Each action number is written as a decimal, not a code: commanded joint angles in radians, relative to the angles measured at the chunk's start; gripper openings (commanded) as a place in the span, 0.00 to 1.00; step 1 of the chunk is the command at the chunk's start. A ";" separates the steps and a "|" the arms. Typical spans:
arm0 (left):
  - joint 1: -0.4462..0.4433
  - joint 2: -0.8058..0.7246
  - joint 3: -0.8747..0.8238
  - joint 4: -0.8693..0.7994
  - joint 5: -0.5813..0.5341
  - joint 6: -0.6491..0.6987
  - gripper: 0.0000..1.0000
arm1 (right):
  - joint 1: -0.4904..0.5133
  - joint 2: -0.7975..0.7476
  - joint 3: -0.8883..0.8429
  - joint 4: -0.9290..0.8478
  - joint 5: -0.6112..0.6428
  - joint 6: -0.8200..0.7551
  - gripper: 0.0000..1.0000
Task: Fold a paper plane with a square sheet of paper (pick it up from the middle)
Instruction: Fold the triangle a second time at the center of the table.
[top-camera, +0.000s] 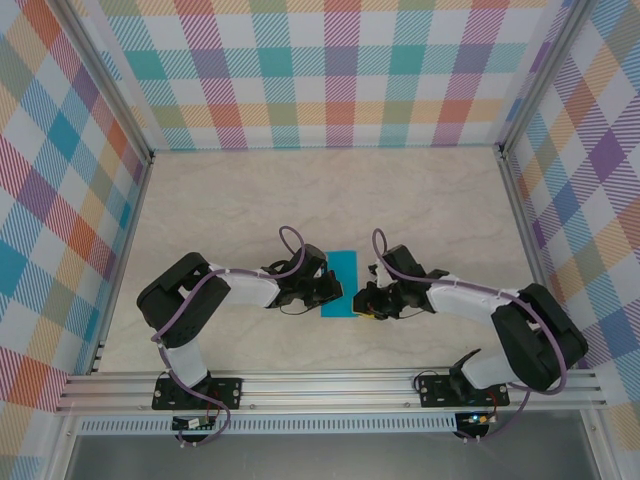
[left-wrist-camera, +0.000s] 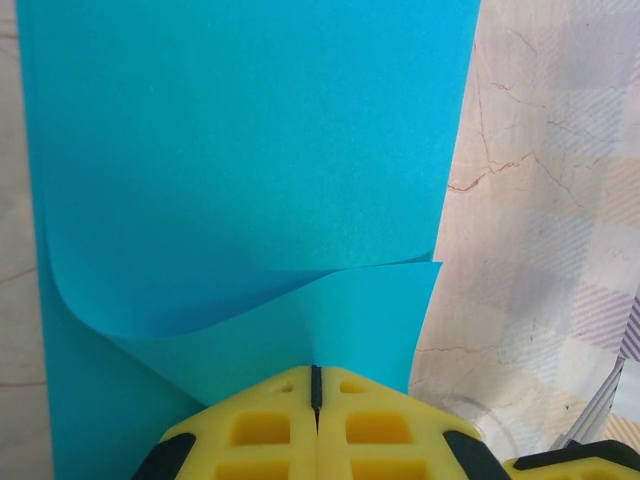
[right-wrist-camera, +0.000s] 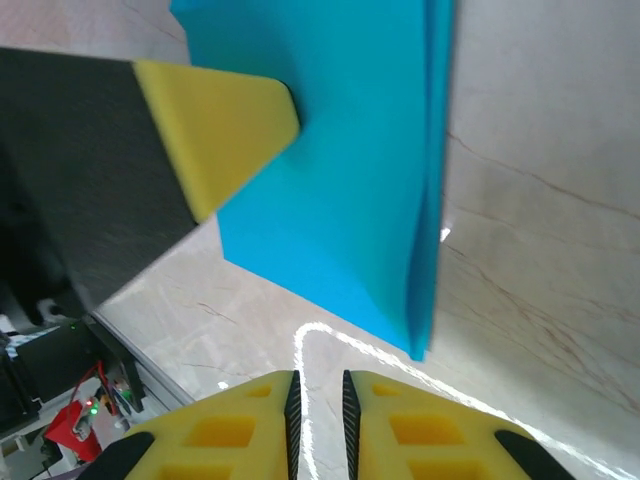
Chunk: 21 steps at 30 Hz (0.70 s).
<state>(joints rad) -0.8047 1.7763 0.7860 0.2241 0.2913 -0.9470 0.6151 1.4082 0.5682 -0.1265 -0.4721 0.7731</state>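
Currently the square sheet of paper (top-camera: 340, 283), folded into a narrow strip, lies mid-desk (top-camera: 430, 190), nearer the near edge. Left hand (left-wrist-camera: 316, 385) is clamped on a curled-up flap of it. Right hand (right-wrist-camera: 320, 390) has fingers slightly apart, gripping nothing, just short of the sheet's corner

Square sheet of paper (top-camera: 342, 272) lies mid-table (top-camera: 220, 200), between the grippers: left gripper (top-camera: 328, 293) on its left edge (near flap curls up over the rest), right gripper (top-camera: 364, 300) just right, apart. Walls (top-camera: 320, 70) behind and at both sides.
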 joint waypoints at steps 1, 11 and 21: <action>-0.011 -0.004 -0.030 -0.055 -0.014 0.007 0.00 | -0.005 0.074 0.028 0.071 -0.050 0.035 0.20; -0.011 -0.022 -0.036 -0.065 -0.017 0.010 0.00 | -0.005 0.139 0.063 0.083 -0.055 0.038 0.18; -0.010 -0.020 -0.031 -0.063 -0.015 0.010 0.00 | -0.005 0.187 0.100 0.089 -0.046 0.032 0.11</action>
<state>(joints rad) -0.8047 1.7699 0.7807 0.2195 0.2905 -0.9466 0.6151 1.5650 0.6403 -0.0444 -0.5095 0.8047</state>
